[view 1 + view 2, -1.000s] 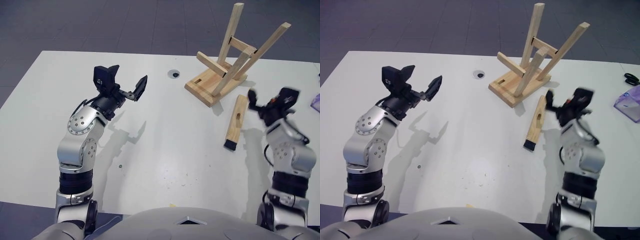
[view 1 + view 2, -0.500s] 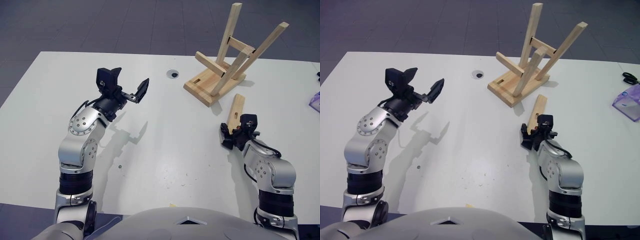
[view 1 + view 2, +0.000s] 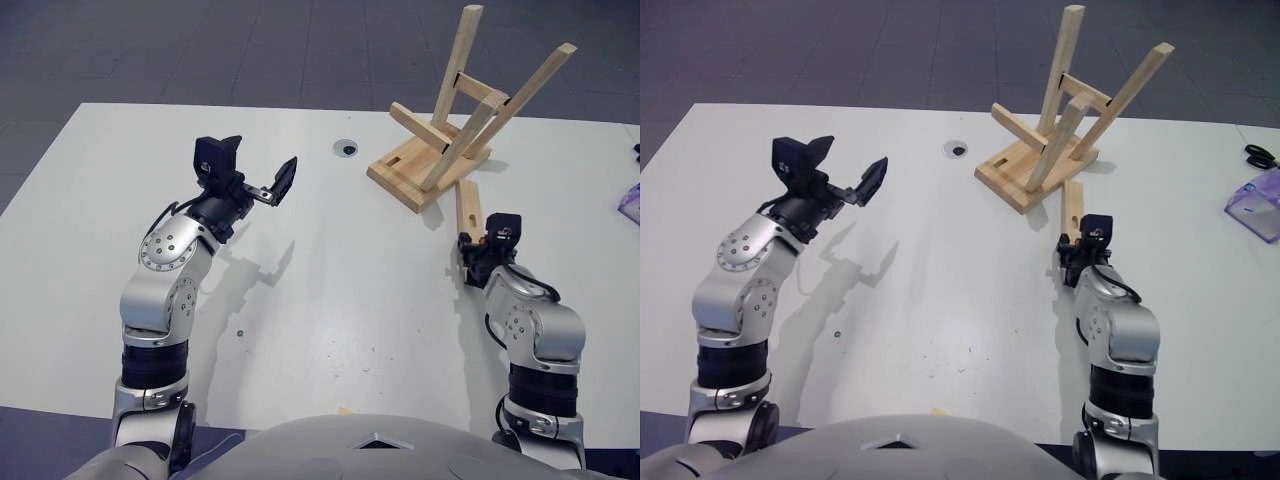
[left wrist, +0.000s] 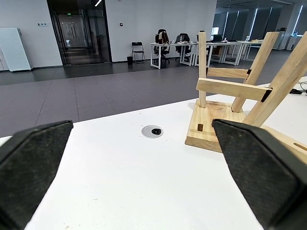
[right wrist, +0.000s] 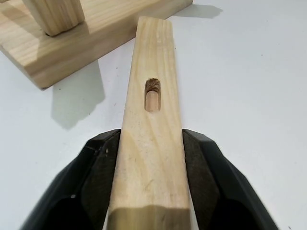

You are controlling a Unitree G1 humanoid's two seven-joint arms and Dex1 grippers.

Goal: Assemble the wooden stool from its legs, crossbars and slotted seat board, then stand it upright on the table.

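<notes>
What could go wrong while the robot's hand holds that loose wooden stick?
The right hand grips the loose leg near one end, so the far end may droop or swing and bump the upside-down stool close by. The left hand hangs open far away, so it couldn't steady the stool if it tips.

You see that your left arm [image 3: 165, 275] and right arm [image 3: 530, 325] have smooth silver-grey shells with rounded joint housings. On the left arm, a round cap [image 3: 160, 250] carries a ring of small dark screws. Each arm has a black ribbed band [image 3: 150, 362] around its lower part, and thin black cables [image 3: 165, 212] loop out close to the wrists. The left gripper [image 3: 262, 155] and the right gripper [image 5: 152, 139] are matte black. Their fingers [image 4: 259, 167] are broad and wedge-shaped, with angular edges. A black box [image 3: 210, 155] with a small white mark sits on the left gripper.
</notes>
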